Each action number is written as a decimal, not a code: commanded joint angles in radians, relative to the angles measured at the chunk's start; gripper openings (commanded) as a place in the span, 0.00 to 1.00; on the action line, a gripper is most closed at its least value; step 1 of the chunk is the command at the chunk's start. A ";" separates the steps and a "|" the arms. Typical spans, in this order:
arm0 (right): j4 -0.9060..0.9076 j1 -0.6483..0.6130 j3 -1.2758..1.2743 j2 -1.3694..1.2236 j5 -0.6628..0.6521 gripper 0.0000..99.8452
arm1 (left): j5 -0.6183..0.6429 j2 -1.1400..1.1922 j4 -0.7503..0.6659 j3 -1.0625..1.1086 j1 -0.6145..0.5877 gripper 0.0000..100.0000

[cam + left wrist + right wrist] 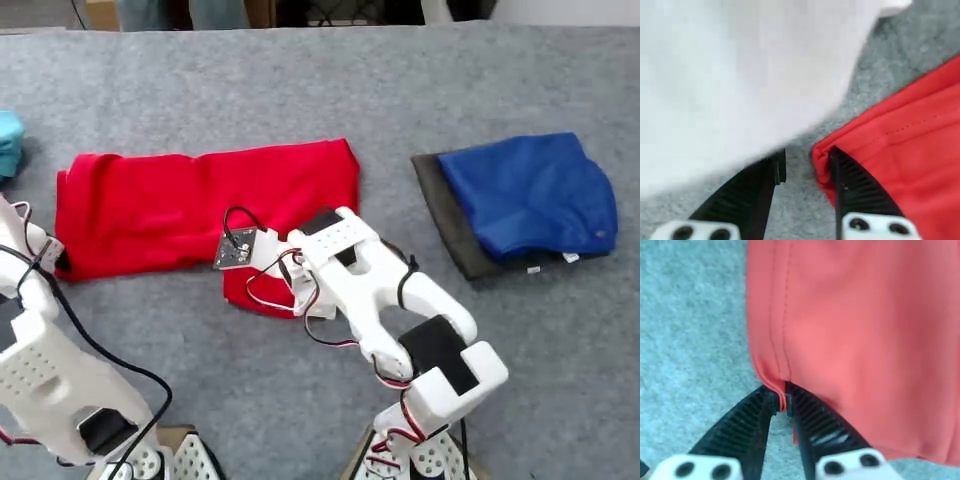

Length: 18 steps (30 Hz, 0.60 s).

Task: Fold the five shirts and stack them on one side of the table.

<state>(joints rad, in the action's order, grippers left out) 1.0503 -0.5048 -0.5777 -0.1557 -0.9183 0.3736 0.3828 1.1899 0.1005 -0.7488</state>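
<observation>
While the right jaws are clamped on the red shirt's [200, 205] near hem, probably to lift it into a fold, the left jaws stand apart at its left corner, gripping nothing yet. It lies spread mid-bench [400, 80], well apart from the blue shirt [530, 190] stacked by the right edge.

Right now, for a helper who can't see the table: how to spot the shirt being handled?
On the grey table, look between the teal cloth at left and the blue shirt at right. The red shirt lies there, spread wide. Only it is red and pinched by the right gripper.
</observation>
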 commanded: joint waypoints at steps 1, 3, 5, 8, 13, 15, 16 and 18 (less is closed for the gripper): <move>-0.021 0.021 0.008 -0.018 0.009 0.01 | 0.005 0.074 0.035 -0.101 0.016 0.21; -0.021 0.021 0.008 -0.018 0.009 0.01 | 0.003 0.117 0.097 -0.166 0.019 0.21; -0.021 0.021 0.008 -0.018 0.009 0.01 | 0.002 0.161 0.141 -0.219 0.036 0.21; -0.021 0.021 0.008 -0.018 0.009 0.01 | 0.000 0.226 0.192 -0.283 0.071 0.21; -0.021 0.021 0.008 -0.018 0.009 0.01 | -0.032 0.295 0.256 -0.377 0.117 0.21; -0.021 0.021 0.008 -0.018 0.009 0.01 | -0.032 0.308 0.269 -0.392 0.120 0.21; -0.021 0.021 0.008 -0.018 0.009 0.01 | -0.032 0.313 0.270 -0.395 0.120 0.21; -0.021 0.021 0.008 -0.018 0.009 0.01 | -0.032 0.315 0.270 -0.397 0.122 0.21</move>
<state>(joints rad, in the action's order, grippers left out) 1.0503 -0.5033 -0.5762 -0.1557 -0.9183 0.3537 0.6774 1.4569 -0.2816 -0.6843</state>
